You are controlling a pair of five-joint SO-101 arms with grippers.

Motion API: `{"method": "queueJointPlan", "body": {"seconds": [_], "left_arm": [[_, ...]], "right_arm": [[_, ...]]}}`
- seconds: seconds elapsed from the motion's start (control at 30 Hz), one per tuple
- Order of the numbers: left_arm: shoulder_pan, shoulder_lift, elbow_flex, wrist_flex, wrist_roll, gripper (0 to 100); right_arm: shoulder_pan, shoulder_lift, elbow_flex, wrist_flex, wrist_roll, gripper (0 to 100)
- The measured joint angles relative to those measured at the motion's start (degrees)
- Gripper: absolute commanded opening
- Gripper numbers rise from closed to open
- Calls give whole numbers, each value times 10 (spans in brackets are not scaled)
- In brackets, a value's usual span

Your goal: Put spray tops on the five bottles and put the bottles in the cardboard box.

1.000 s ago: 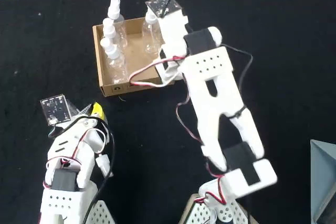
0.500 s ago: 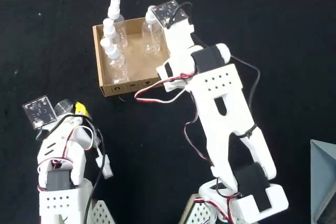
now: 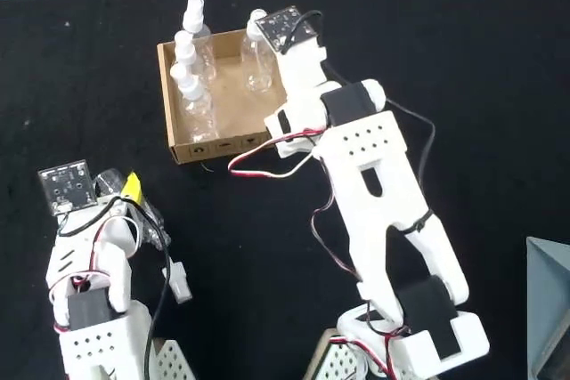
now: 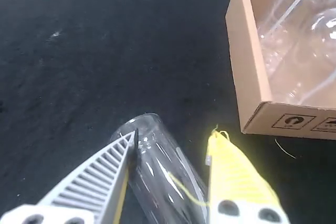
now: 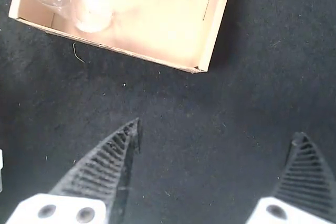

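The cardboard box [image 3: 174, 113] stands at the back of the black table. Three clear bottles with white spray tops [image 3: 184, 42] line its left wall, and another topped bottle [image 3: 258, 60] stands near its right wall. My left gripper [image 4: 170, 148] is at the front left, half open at a clear bottle [image 4: 160, 169] whose open neck has no top; the same bottle [image 3: 151, 222] also shows from above. My right gripper [image 5: 215, 135] hangs open over bare table just in front of the box's corner [image 5: 202, 61]. The right arm [image 3: 356, 131] reaches along the box's right side.
A grey object [image 3: 548, 309] sits at the table's right edge. A white spray top lies on the table beside the left arm. Black table stretches open between the two arms and to the right of the box.
My left gripper has moved to the left and opened at the topless bottle. The right arm has shifted a little, uncovering more of the bottle by the box's right wall.
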Motion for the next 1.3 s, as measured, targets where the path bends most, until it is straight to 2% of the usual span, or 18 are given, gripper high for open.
{"method": "queueJointPlan", "body": {"seconds": [0.27,0.67,1.3], "left_arm": [[-1,-1,-2,6,6,255],[-1,-1,-18,34,9,260],[-1,21,-39,35,9,260]], "right_arm": [[0,0,0,-2,0,374],[0,0,0,-2,0,374],[0,0,0,-2,0,374]]}}
